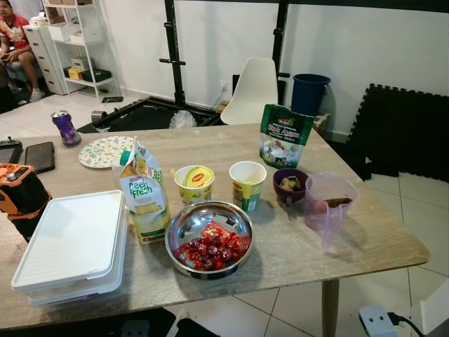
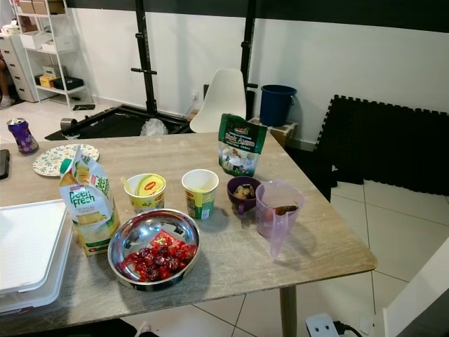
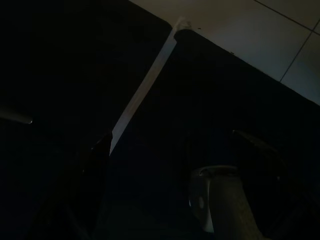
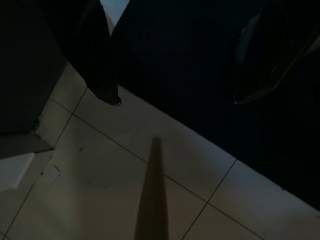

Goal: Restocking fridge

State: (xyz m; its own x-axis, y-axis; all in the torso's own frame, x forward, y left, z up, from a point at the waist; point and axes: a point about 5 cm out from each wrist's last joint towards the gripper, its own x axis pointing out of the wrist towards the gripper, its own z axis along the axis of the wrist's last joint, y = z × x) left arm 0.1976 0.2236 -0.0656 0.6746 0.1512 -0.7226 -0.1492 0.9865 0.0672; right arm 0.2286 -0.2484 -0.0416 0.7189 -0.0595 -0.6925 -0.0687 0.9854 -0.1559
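Note:
On the wooden table (image 1: pixel 365 242) stand a Peel Fresh juice carton (image 1: pixel 142 200), a steel bowl of red wrapped pieces (image 1: pixel 209 239), a lidded yellow Maggi cup (image 1: pixel 194 184), an open noodle cup (image 1: pixel 248 184), a purple bowl (image 1: pixel 290 185), a clear purple jug (image 1: pixel 327 203) and a green snack bag (image 1: pixel 284 135). Both arms hang below the table. My left gripper (image 3: pixel 175 155) is open in deep shade. My right gripper (image 4: pixel 175 85) is open over the tiled floor with nothing between its fingers.
A white lidded container (image 1: pixel 74 246) fills the table's near left. A patterned plate (image 1: pixel 104 151), a purple can (image 1: pixel 66 128), a phone (image 1: pixel 40 157) and an orange device (image 1: pixel 19 193) lie further left. Behind are a white chair (image 1: pixel 251 91), a blue bin (image 1: pixel 309 93) and a seated person (image 1: pixel 14 42).

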